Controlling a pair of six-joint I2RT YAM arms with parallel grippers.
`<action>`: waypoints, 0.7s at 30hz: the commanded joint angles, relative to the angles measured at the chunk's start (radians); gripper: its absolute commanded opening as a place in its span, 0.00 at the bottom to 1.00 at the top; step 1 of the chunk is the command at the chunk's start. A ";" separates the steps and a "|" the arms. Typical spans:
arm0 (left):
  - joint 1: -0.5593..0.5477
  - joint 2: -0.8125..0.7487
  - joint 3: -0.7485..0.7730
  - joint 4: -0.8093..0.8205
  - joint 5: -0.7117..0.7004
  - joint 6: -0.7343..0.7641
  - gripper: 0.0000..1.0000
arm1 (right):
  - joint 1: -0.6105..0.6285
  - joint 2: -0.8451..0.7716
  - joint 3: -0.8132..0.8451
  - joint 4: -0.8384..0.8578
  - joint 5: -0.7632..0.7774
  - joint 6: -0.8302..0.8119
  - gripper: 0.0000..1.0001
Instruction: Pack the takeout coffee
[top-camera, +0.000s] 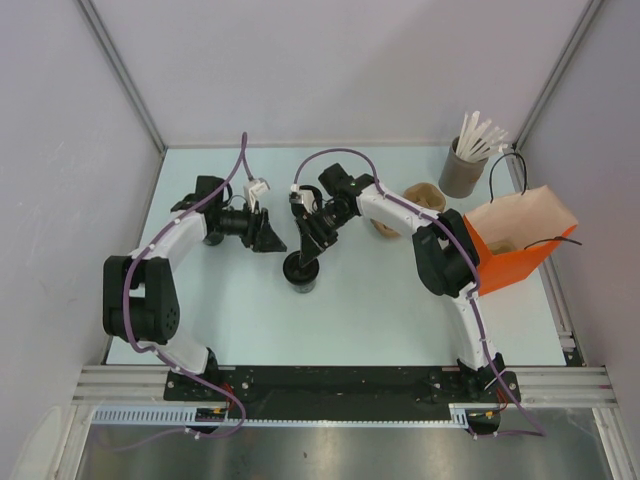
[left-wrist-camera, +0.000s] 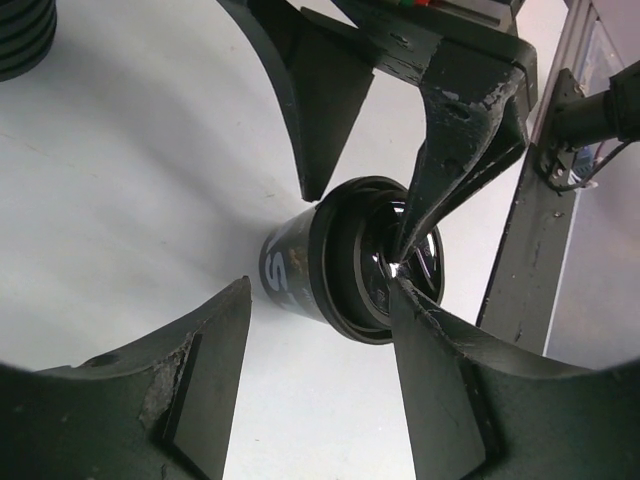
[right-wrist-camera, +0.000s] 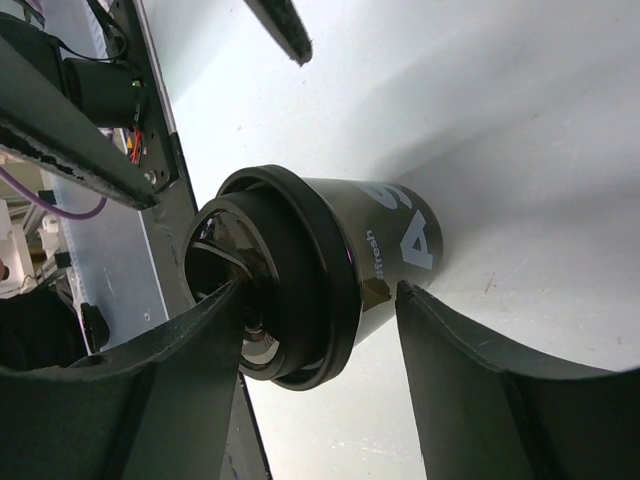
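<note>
The takeout coffee (top-camera: 302, 272) is a small black cup with its round black lid on, standing mid-table. My right gripper (top-camera: 312, 245) leans over it from behind. In the right wrist view one fingertip (right-wrist-camera: 225, 305) rests in the lid's glossy hollow. The other finger (right-wrist-camera: 430, 330) stands against the cup's printed wall (right-wrist-camera: 405, 235), so the jaws straddle the rim and are open. My left gripper (top-camera: 268, 238) is just left of the cup. Its jaws are open with bare table between them, and the cup (left-wrist-camera: 290, 270) sits beyond its fingertips. The right gripper (left-wrist-camera: 355, 222) shows there too.
An open orange bag (top-camera: 510, 255) stands at the right edge. A grey tub of white sticks (top-camera: 462, 170) is at the back right, and a brown cardboard cup (top-camera: 425, 196) carrier sits behind the right arm. A black ribbed stack (left-wrist-camera: 22, 35) lies behind and right of my left gripper.
</note>
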 joint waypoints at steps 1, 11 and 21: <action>-0.002 -0.010 0.014 -0.029 0.064 0.049 0.63 | -0.010 -0.029 0.038 -0.013 0.063 -0.027 0.66; -0.042 0.003 0.007 -0.038 0.058 0.063 0.63 | -0.015 -0.035 0.101 -0.028 0.018 -0.001 0.69; -0.101 0.047 -0.007 -0.026 0.009 0.063 0.63 | -0.032 -0.052 0.095 -0.032 -0.006 -0.001 0.70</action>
